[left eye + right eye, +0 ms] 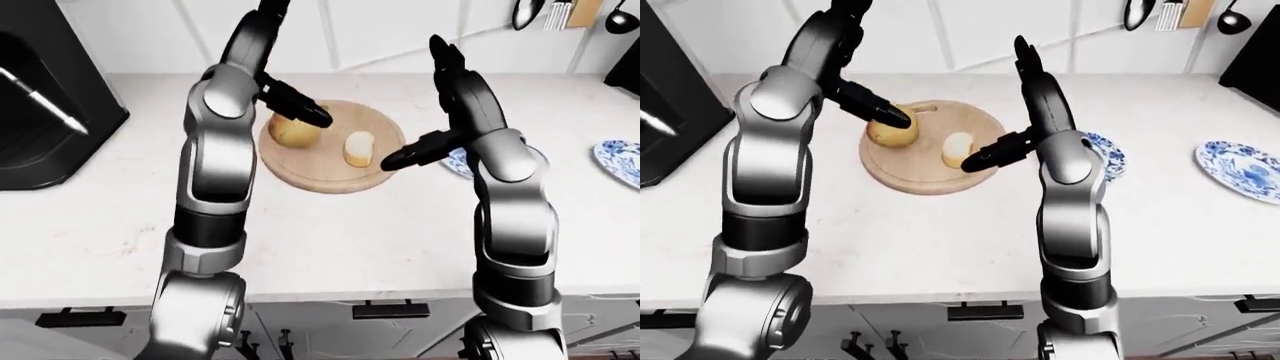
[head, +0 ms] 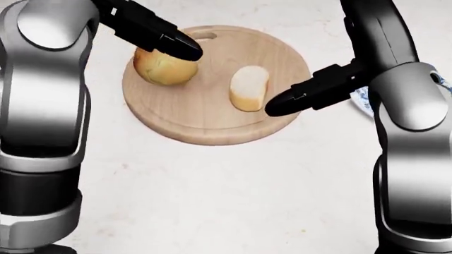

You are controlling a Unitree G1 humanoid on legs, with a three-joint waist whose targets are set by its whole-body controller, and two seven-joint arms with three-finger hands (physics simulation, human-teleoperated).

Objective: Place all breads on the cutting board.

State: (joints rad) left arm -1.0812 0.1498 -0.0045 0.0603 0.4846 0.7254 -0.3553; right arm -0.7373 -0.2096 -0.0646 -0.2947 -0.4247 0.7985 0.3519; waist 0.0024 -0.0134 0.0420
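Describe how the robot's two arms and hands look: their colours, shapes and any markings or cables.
Both arms are built of rounded, glossy silver-grey metal segments joined by black bands, with ball-like joints. The left hand and the right hand are matte black, with thick, blunt, segmented fingers. A small pale mark shows on each hand in the head view. No cables or sleeves are visible.

We see a pale tan, round cutting board (image 2: 205,119) with faint wood grain on a white, lightly speckled surface (image 2: 233,206). One bread (image 2: 162,69) is golden-yellow with a browner crust; the other bread (image 2: 248,87) is cream-white with a yellowish edge. Both arms are glossy silver-grey, and each robot hand, left (image 2: 152,32) and right (image 2: 311,92), is matte black. Two plates (image 1: 1245,169) carry a blue-and-white pattern.
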